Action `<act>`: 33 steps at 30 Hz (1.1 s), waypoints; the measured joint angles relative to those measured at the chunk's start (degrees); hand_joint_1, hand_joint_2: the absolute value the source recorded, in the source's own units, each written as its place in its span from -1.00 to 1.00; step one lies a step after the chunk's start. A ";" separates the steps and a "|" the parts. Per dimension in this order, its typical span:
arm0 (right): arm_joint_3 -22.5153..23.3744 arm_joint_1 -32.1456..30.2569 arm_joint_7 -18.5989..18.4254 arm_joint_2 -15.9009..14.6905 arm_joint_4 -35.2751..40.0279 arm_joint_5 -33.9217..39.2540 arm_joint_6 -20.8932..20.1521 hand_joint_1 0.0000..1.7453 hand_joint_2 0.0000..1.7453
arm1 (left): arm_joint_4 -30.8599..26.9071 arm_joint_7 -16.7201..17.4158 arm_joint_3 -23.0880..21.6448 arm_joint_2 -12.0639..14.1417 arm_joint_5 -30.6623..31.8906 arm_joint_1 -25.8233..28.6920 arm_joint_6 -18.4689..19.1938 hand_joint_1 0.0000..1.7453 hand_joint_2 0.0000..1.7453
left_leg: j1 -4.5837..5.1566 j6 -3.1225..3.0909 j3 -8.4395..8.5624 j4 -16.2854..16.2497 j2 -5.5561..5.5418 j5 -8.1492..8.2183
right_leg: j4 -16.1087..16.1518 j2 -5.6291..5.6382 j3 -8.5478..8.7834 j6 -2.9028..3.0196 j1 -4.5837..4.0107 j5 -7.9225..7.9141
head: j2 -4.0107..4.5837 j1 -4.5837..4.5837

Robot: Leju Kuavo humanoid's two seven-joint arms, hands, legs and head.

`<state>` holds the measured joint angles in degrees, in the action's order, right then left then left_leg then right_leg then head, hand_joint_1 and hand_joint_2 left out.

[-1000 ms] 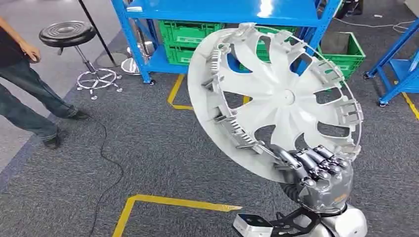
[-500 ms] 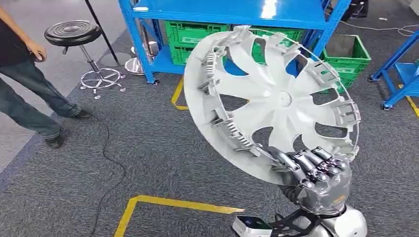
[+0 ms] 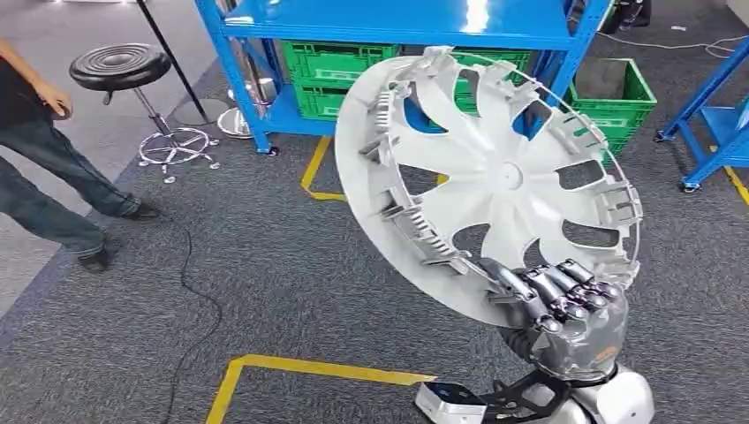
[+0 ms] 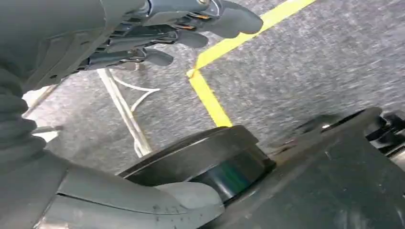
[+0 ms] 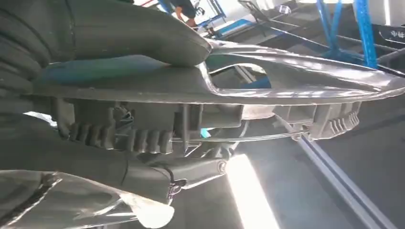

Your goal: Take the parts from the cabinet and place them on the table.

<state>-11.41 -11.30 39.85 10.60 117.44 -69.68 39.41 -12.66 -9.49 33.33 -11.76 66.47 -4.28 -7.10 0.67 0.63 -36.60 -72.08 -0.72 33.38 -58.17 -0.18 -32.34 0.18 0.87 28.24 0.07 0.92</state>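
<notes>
- The wheel cover (image 3: 495, 177), a big silver-white hubcap, is up in the air in front of me, tilted, with its ribbed inner side facing the head camera.
- My right hand (image 3: 565, 314) has it by the lower rim, fingers (image 3: 552, 287) clamped over the edge from the near side.
- In the right wrist view the thick thumb (image 5: 143, 36) is pressed on the other face of the wheel cover (image 5: 296, 86), so the rim is sandwiched between thumb and fingers.
- My left hand (image 4: 157, 33) hangs over the carpet holding nothing; its fingers (image 4: 210, 16) look stretched out and a bit apart, though the picture is blurry so I can't be fully sure.
- Behind the cover is the blue shelf rack (image 3: 397, 22) with green crates (image 3: 340, 66) on its lower level, and another green crate (image 3: 623, 97) on the floor beside it.
- Yellow tape lines (image 3: 309, 367) cross the grey carpet.
- Off to the left are a black stool (image 3: 119, 66) and a person's legs (image 3: 53, 194); a black cable (image 3: 190, 291) trails over the carpet.
</notes>
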 joint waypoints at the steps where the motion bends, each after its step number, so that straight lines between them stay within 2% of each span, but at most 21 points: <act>1: 0.00 0.05 0.02 0.02 0.00 0.00 0.02 1.00 1.00 | 0.02 0.13 -0.02 -0.22 0.13 0.57 0.02 -1.00 1.00 | 0.21 -0.83 5.29 13.17 0.00 -5.52 | -0.21 0.40 0.25 -0.69 -0.36 0.30 | 0.00 -0.04; 2: 0.00 0.07 0.02 0.02 0.00 0.02 0.02 1.00 1.00 | 0.02 0.13 -0.02 -0.22 0.11 0.58 0.02 -1.00 1.00 | 0.24 -1.34 5.30 13.82 -0.03 -4.78 | -0.22 0.28 -0.29 -1.08 -0.37 0.06 | 0.00 0.07; 4: 0.00 0.05 0.02 0.02 0.00 0.00 0.02 1.00 1.00 | 0.02 0.13 -0.02 -0.24 0.11 0.69 0.00 -1.00 1.00 | 0.20 -1.68 5.06 13.99 -0.16 -4.95 | 0.05 0.07 -0.34 -1.55 -0.36 -0.10 | 0.00 0.00; 5: -0.02 0.02 0.02 0.02 0.00 0.00 0.02 1.00 1.00 | 0.02 0.13 -0.02 -0.41 0.11 0.72 0.00 -1.00 1.00 | -0.31 -2.27 5.42 14.72 -0.08 -5.35 | -0.35 0.10 -1.12 -1.89 -0.28 0.52 | 0.00 0.07; 6: -0.02 0.00 0.02 0.02 0.00 0.00 0.02 1.00 1.00 | 0.02 0.13 -0.02 -0.39 0.11 0.65 0.00 -1.00 1.00 | -0.26 -2.42 5.51 14.78 -0.09 -5.38 | -2.06 0.11 -1.66 -2.16 -0.34 1.62 | 0.00 0.18; 9: 0.00 0.08 0.02 0.00 0.00 0.02 0.02 1.00 1.00 | 0.02 0.13 -0.02 -0.39 0.11 0.68 0.00 -1.00 1.00 | -0.10 -2.96 5.52 14.75 0.08 -5.24 | -15.01 0.12 -8.01 -2.44 -0.23 7.08 | 0.00 0.24; 10: 0.00 0.06 0.02 0.00 0.00 0.00 0.02 1.00 1.00 | 0.02 0.13 -0.02 -0.39 0.11 0.69 0.00 -1.00 1.00 | -0.07 -3.02 5.58 14.72 0.08 -5.19 | -17.75 0.11 -9.58 -2.51 -0.24 7.48 | 0.00 0.22; 11: 0.00 -0.03 0.02 0.00 0.00 0.00 0.02 1.00 1.00 | 0.02 0.13 -0.02 -0.39 0.11 0.69 0.00 -1.00 1.00 | -0.05 -3.10 5.77 14.71 0.05 -5.07 | -17.55 0.11 -9.75 -2.51 -0.24 6.25 | 0.00 0.22; 12: 0.00 -0.05 0.02 0.00 -0.04 0.00 0.02 1.00 1.00 | 0.02 0.13 -0.02 -0.42 0.11 0.70 0.00 -1.00 1.00 | -0.05 -3.06 6.01 14.71 -0.03 -4.90 | -14.84 0.11 -8.56 -2.45 -0.24 3.99 | 0.00 0.22; 14: 0.00 -0.01 0.02 0.02 -0.07 0.02 0.02 1.00 1.00 | 0.02 0.13 -0.02 -0.55 0.11 0.73 0.00 -1.00 1.00 | -0.06 -2.84 6.75 14.64 -0.18 -4.40 | -4.48 0.09 -3.65 -2.13 -0.23 -1.61 | 0.00 0.24; 16: -0.02 0.18 0.02 0.02 -0.15 0.11 0.02 1.00 1.00 | 0.02 0.15 -0.02 -0.52 0.11 0.75 0.00 -1.00 1.00 | 0.39 -2.24 6.55 14.09 -0.19 -3.91 | -0.86 0.11 -1.25 -1.89 -0.40 -1.06 | 0.00 0.20; 19: -0.02 0.07 0.02 0.02 -0.24 0.20 0.02 1.00 1.00 | 0.02 0.15 0.00 -0.46 0.09 0.74 0.00 -1.00 1.00 | 0.23 -1.74 6.32 14.19 -0.12 -3.98 | -0.77 0.42 -1.52 -1.19 -0.52 -0.37 | 0.00 0.11; 21: -0.02 0.06 -0.07 0.07 -0.26 0.22 0.02 1.00 1.00 | 0.02 0.15 0.00 -0.42 0.11 0.71 -0.02 -1.00 1.00 | 0.41 -0.98 6.26 13.07 -0.02 -2.69 | -0.24 0.17 -0.79 -0.65 0.11 -0.38 | 0.00 0.06; 22: -0.02 0.09 -0.05 0.11 -0.28 0.24 0.02 1.00 1.00 | 0.02 0.15 0.00 -0.42 0.09 0.70 -0.02 -1.00 1.00 | 0.26 -0.60 4.83 9.95 -0.02 -0.95 | -0.24 0.06 -0.67 -0.36 0.16 -0.23 | 0.00 -0.39; 24: -0.02 0.11 0.02 0.15 -0.28 0.20 0.02 1.00 1.00 | 0.00 0.04 0.06 -0.09 0.00 0.51 -0.02 -1.00 1.00 | 0.02 -0.07 0.48 0.86 -0.03 2.87 | -0.25 -0.05 -0.48 -0.07 0.12 -0.01 | 0.00 -0.24; 25: -0.02 0.12 0.02 0.15 -0.31 0.22 0.02 1.00 1.00 | 0.00 0.00 0.09 -0.04 -0.02 0.23 -0.02 -1.00 1.00 | 0.04 0.06 -1.13 -2.55 -0.02 3.78 | -0.26 -0.09 -0.37 -0.03 0.10 0.06 | 0.00 -0.31; 26: -0.02 0.11 0.02 0.15 -0.35 0.20 0.02 1.00 1.00 | 0.00 0.00 0.09 -0.02 -0.02 0.00 -0.02 -1.00 1.00 | 0.03 0.09 -1.62 -3.60 -0.02 3.31 | -0.26 -0.08 -0.17 0.01 0.10 0.18 | 0.00 -0.28; 27: -0.02 0.10 0.02 0.15 -0.39 0.22 0.00 1.00 1.00 | 0.00 0.00 0.09 -0.04 -0.02 0.00 -0.02 -1.00 1.00 | 0.02 0.07 -1.19 -2.56 -0.02 1.78 | -0.26 -0.03 0.00 -0.01 0.10 0.29 | 0.00 -0.26; 29: -0.02 0.06 0.00 0.15 -0.52 0.24 0.02 1.00 1.00 | 0.00 0.02 0.07 -0.11 0.07 0.15 -0.02 -1.00 1.00 | -0.04 -0.21 2.25 5.97 -0.01 -4.56 | -0.27 0.20 0.59 -0.15 0.09 0.59 | 0.00 -0.28; 30: -0.02 0.13 0.00 0.15 -0.52 0.26 0.02 1.00 1.00 | 0.00 0.04 0.04 -0.17 0.09 0.35 -0.02 -1.00 1.00 | -0.04 -0.48 3.90 10.73 0.00 -6.91 | -0.26 0.24 0.79 -0.33 0.09 0.75 | 0.00 -0.31; 33: -0.02 0.26 0.02 0.15 -0.52 0.33 0.04 1.00 1.00 | 0.02 0.09 0.07 -0.24 0.06 0.63 -0.02 -1.00 1.00 | 0.31 -1.39 4.70 13.16 0.00 -5.26 | -0.43 0.28 -0.19 -1.17 -0.25 0.50 | 0.00 -0.22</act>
<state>-11.43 -11.03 39.87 10.75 116.91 -69.35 39.45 -12.63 -9.40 33.40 -12.00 66.53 -3.65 -7.13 0.98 -0.76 -31.90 -58.92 -0.72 28.12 -58.60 0.10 -32.53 -0.99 0.62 28.74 0.07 0.70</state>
